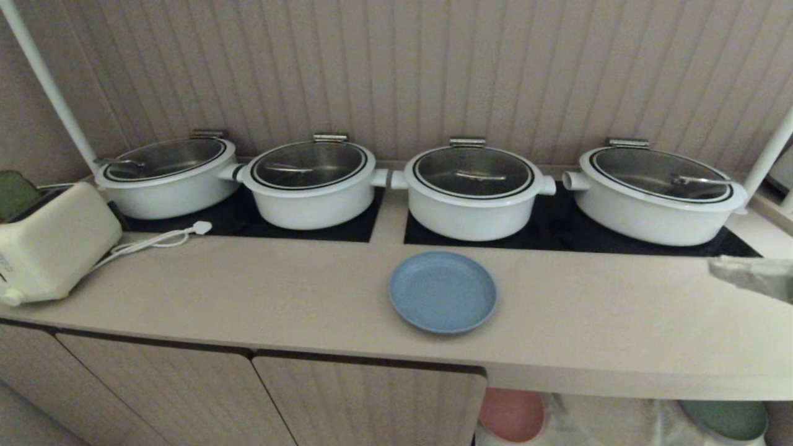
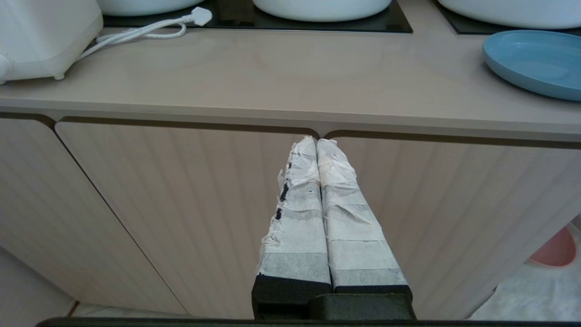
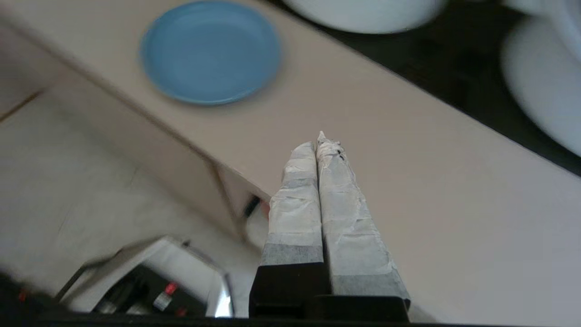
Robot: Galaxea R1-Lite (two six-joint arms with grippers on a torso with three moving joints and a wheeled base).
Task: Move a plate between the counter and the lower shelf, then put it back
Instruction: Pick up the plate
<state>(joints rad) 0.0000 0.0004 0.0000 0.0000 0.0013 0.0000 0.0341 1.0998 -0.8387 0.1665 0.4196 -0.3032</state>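
The round light-blue matte plate [image 1: 443, 291] lies flat on the long beige counter [image 1: 297, 291], just before the white pots [image 1: 474, 192]; the right gripper [image 3: 317, 141] hovers over the counter, fingers clenched empty; the left gripper [image 2: 316, 141] faces the ribbed cabinet doors [image 2: 181, 204], clenched too.

The plate [image 1: 443, 291] is plain light blue on the beige counter [image 1: 279, 297], whose hob panels [image 1: 557, 232] are black. The pots [image 1: 474, 192] are white with black-ringed lids, the toaster [image 1: 52, 244] cream. Ribbed beige doors [image 1: 186, 396] sit at 7 o'clock.
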